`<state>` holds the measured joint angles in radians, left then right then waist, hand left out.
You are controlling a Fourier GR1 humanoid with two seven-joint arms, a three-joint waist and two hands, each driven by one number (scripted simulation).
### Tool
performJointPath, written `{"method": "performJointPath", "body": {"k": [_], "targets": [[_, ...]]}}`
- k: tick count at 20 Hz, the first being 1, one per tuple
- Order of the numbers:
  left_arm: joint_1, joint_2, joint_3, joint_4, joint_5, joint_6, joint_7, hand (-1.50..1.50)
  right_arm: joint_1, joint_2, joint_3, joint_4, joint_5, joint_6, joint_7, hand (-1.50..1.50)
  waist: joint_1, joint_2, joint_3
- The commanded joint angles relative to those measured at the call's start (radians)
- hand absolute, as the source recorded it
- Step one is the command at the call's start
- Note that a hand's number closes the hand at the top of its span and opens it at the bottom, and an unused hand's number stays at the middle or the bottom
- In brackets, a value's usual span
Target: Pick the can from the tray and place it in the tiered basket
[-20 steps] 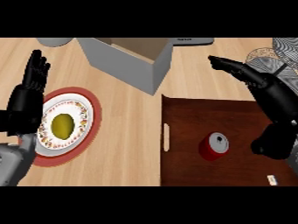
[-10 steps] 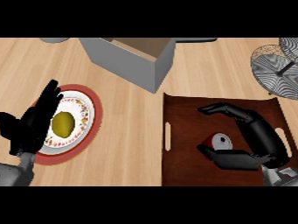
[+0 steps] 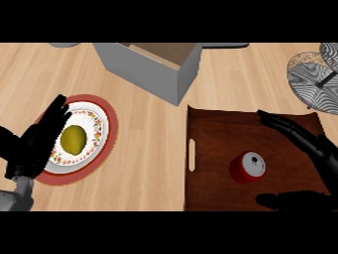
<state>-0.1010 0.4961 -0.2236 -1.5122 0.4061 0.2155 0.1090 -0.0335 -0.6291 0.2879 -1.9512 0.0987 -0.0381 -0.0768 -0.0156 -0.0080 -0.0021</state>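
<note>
The red can (image 3: 248, 166) with a silver top stands upright on the dark brown tray (image 3: 215, 129). It sits in the near middle part of the tray, a bit to the left.

The right robot hand (image 3: 334, 164) is at the right side of the tray, just beside the can. It is spread wide. Its fingers (image 3: 296, 133) reach out straight on the far side of the can, and its thumb (image 3: 288, 200) lies on the near side. The can is between them, but nothing touches it.

The tray lies on the light wood tabletop (image 3: 149, 129). The tiered basket (image 3: 321, 82), made of grey wire mesh, stands at the far right, past the tray.

A grey box (image 3: 145, 74) with an open top stands at the far middle.

On the left is a white plate (image 3: 91, 119) with a yellow-green fruit (image 3: 73, 139) on it. The plate rests on a round red mat (image 3: 113, 136). The left robot hand (image 3: 31, 148) is over the left edge of the plate, fingers straight and wide, holding nothing.
</note>
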Motion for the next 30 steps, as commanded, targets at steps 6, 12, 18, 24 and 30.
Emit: {"method": "performJointPath", "body": {"k": [6,12,18,24,30], "targets": [[0.023,-0.003,0.001,-0.006,-0.011,-0.010,-0.011,0.00,-0.005,-0.392,0.051,-0.183,0.163,0.328,0.244,-1.50,0.007,0.002,-0.003],[-0.018,-0.017,0.019,-0.039,-0.015,-0.011,0.062,0.00,-0.081,-0.287,0.158,-0.370,0.143,0.448,0.584,-1.50,0.021,0.008,0.001],[0.025,-0.027,0.076,-0.009,-0.034,-0.080,0.012,0.00,-0.088,-0.104,0.239,-0.312,0.298,0.457,0.693,-1.50,0.019,0.008,0.002],[0.060,-0.053,0.079,-0.017,-0.063,-0.111,0.008,0.00,-0.033,-0.019,0.322,-0.182,0.507,0.417,0.653,-1.50,0.016,0.008,0.002],[-0.022,-0.080,0.125,0.008,-0.083,-0.123,0.055,0.00,-0.029,0.065,0.317,-0.031,0.636,0.354,0.544,-1.50,0.014,0.008,0.002]]}}
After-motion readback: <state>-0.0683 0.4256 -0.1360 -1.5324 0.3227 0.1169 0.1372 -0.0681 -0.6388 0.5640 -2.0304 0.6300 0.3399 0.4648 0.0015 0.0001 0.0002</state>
